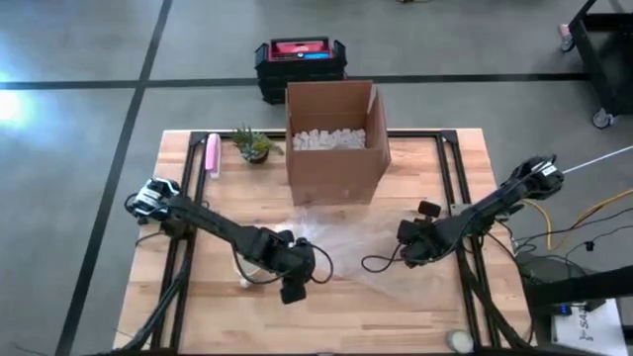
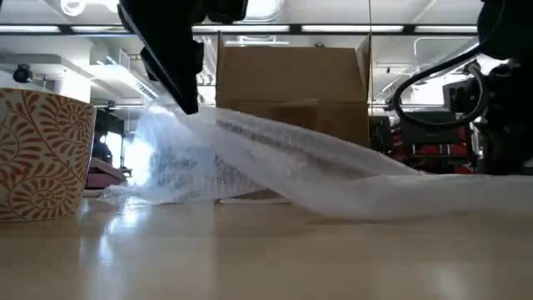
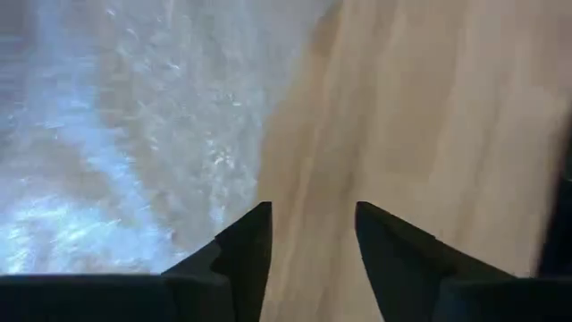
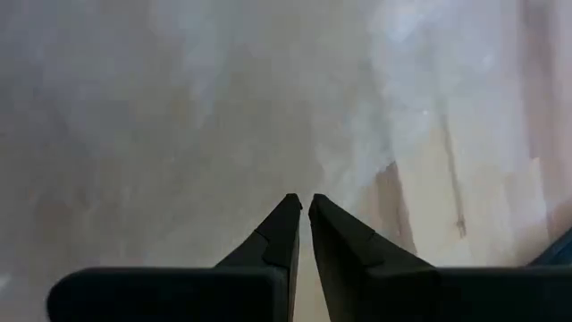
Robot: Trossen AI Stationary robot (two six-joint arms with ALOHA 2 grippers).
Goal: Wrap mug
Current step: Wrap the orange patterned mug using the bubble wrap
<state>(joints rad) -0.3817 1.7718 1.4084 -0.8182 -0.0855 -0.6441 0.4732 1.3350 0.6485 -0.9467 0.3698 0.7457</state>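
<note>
On the wooden table (image 1: 415, 307), bubble wrap (image 2: 333, 171) lies under both grippers. The left gripper (image 3: 313, 234) hangs with jaws apart beside the mug (image 2: 42, 154); the right gripper (image 4: 304, 207) is nearly closed, pinching nothing visible.

Grey concrete floor (image 1: 79, 69) crossed by dark tape lines; black-and-red plastic tool case (image 1: 300, 61) at 12 o'clock beyond table; black wheeled cart (image 1: 605, 54) at 2 o'clock; long ceiling strip lights (image 2: 333, 28).
</note>
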